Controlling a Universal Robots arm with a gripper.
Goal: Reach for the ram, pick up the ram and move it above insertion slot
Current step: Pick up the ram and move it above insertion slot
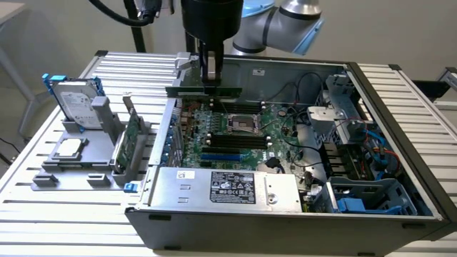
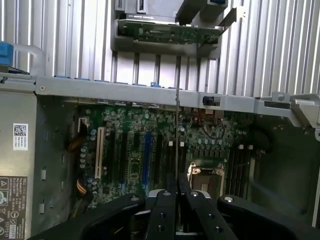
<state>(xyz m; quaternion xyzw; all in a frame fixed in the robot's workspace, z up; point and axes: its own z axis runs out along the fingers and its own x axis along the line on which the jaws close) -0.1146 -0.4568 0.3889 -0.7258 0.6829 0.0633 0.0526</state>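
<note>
Exterior view first: the arm comes down from above and its claw (image 1: 211,80) is clenched on the ram (image 1: 204,91), a narrow green stick held level and lengthwise across the back part of the open computer case (image 1: 286,225). The ram hangs clear above the motherboard (image 1: 236,131), over the area just behind the processor socket (image 1: 241,124) and the black memory slots (image 1: 236,142). On the slatted desk (image 1: 64,214), off to the exterior view's left of the case, a grey holder (image 1: 78,160) carries a hard drive (image 1: 75,104) standing upright, a square chip (image 1: 70,147) lying flat, and a wider green card (image 1: 127,142) standing on edge. A silver power supply (image 1: 228,187) with a label sits at the near side of the case. Wrist view next: the two dark fingers (image 2: 167,215) are closed together on the ram (image 2: 177,145), seen edge-on as a thin line running away from the camera over the motherboard (image 2: 130,145). Beyond the case wall (image 2: 150,92), the wider card (image 2: 172,32) rests in its grey holder on the desk (image 2: 280,50).
</note>
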